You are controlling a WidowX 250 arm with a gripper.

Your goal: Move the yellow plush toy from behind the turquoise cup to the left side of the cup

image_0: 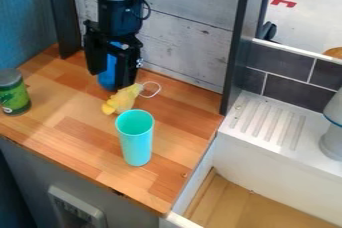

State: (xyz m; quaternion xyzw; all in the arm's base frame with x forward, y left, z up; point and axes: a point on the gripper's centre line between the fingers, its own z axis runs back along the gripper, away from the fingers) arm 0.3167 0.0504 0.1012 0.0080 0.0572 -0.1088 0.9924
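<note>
The black gripper (112, 76) hangs down at the back of the wooden counter, in front of the grey plank wall. A blue object (107, 78) stands upright right at the gripper, partly hidden by it; whether it is held cannot be told. Just to the front right of the gripper lies a yellow soft-looking item (122, 100) with a white loop of string at its right end. An upright turquoise cup (136, 139) stands in front of the yellow item. On the left of the counter is a green jar (13, 93) with a dark lid.
The wooden counter (77, 139) ends at a white sink unit on the right, with a ribbed drainboard (270, 124) and a wooden-looking basin floor (234, 204). A grey and white object (332, 139) stands at the right edge. Dark posts flank the plank wall.
</note>
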